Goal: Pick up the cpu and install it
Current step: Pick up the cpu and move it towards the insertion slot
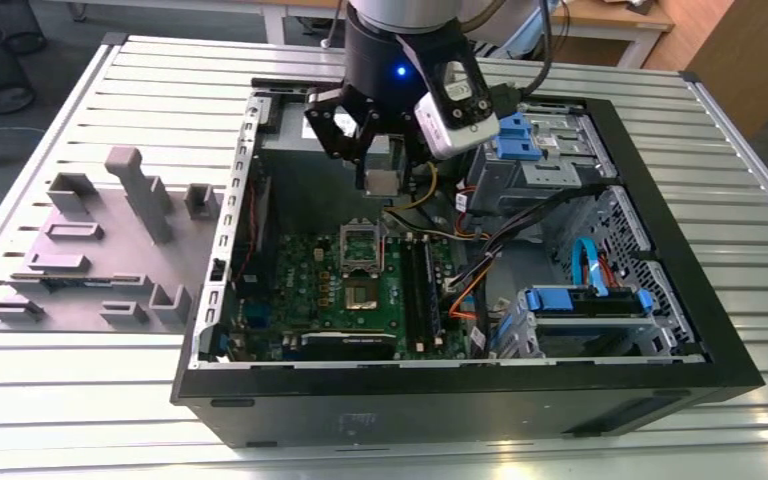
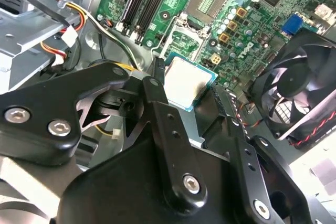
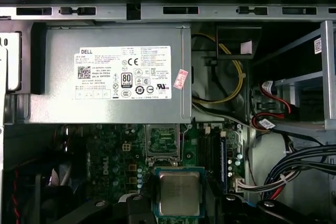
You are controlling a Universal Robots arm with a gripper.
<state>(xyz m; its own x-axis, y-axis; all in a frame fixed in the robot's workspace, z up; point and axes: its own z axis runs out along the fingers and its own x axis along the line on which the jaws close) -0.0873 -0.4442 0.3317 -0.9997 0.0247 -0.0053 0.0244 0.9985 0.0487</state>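
Fixture blocks (image 1: 104, 250) of matte grey plastic lie at the exterior view's left on the slatted metal table (image 1: 64, 400), just beside the open computer case (image 1: 491, 400). Inside the case, toward its left half, sits the green motherboard (image 1: 317, 290) with the socket (image 1: 361, 295) near its middle; the socket is bare and its metal frame stands lifted. Above this area hangs the gripper (image 1: 381, 170), and it is closed on the cpu (image 1: 381, 183). In the second wrist view the black fingers (image 2: 157, 80) press on two opposite edges of the small square chip, whose silvery top faces the camera. The cpu is in the air, apart from the motherboard, and it touches nothing except the fingers. In the first wrist view the grey power supply (image 3: 113, 74) lies beyond the chip and the socket. At the exterior view's right, inside the case, are bundles of cables (image 1: 491, 250) and the drive cages (image 1: 584, 305) with blue parts.
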